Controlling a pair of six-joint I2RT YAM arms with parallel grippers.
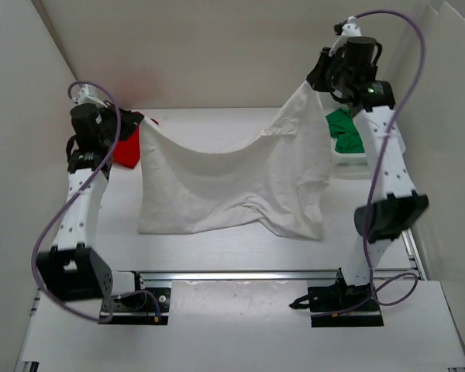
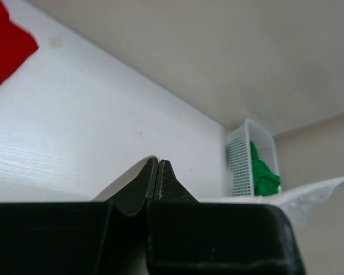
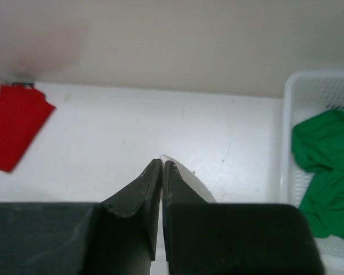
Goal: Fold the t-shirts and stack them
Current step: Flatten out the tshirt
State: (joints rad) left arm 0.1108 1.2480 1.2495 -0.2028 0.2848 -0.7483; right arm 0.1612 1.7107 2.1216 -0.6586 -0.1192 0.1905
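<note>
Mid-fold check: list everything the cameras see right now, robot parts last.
white t-shirt: one, white, hung between both pairs of fingers, lower part lying on the table
red t-shirt: one, bright red, far left of the table
green t-shirt: one, green, crumpled inside the basket
basket: one, white mesh, far right of the table
table: one, white
left arm: one, white and black, near left
right arm: one, white and black, near right
left fingers: one pair, black, shut on the white t-shirt
right fingers: one pair, black, shut on the white t-shirt
</note>
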